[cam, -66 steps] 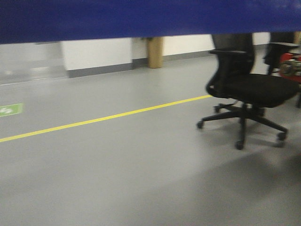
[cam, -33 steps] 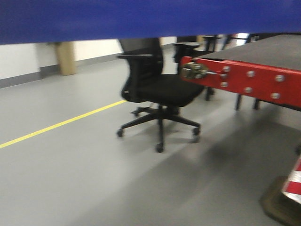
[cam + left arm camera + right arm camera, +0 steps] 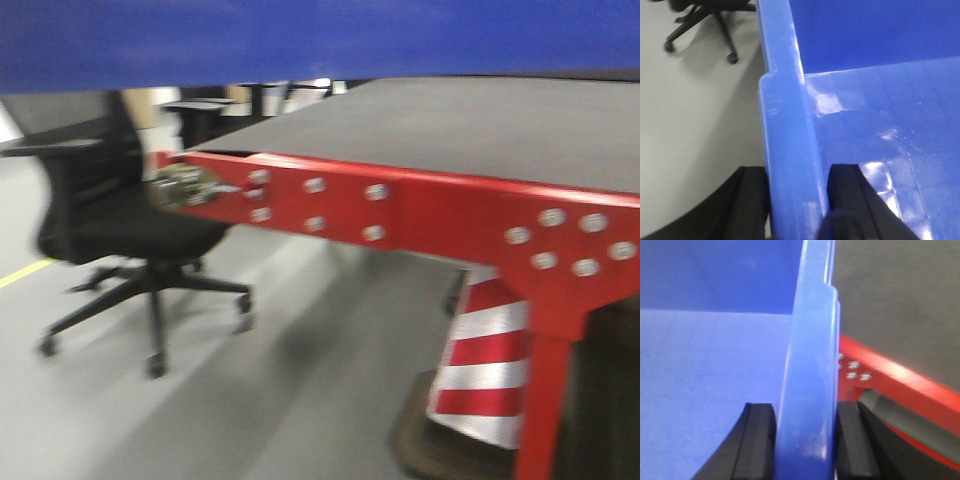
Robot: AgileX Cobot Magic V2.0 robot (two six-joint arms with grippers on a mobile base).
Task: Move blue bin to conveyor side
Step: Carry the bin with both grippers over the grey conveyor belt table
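Note:
The blue bin (image 3: 320, 40) fills the top of the front view as a glossy blue band, held up off the floor. My left gripper (image 3: 795, 200) is shut on the bin's left rim (image 3: 787, 125), one black finger outside the wall and one inside. My right gripper (image 3: 805, 440) is shut on the bin's right rim (image 3: 812, 365) in the same way. The conveyor (image 3: 470, 125) is a flat dark grey belt on a red bolted frame (image 3: 400, 215), close ahead and to the right. It also shows in the right wrist view (image 3: 895, 300), below and beside the bin.
A black wheeled office chair (image 3: 120, 240) stands on the grey floor at the left, also in the left wrist view (image 3: 705, 15). A red-and-white striped cone (image 3: 480, 360) on a dark base sits under the conveyor frame. A yellow floor line (image 3: 20, 272) shows at far left.
The view has swung right: the chair slid from right to far left, the yellow line nearly left the view, and the conveyor with its red frame came in and now fills the right half.

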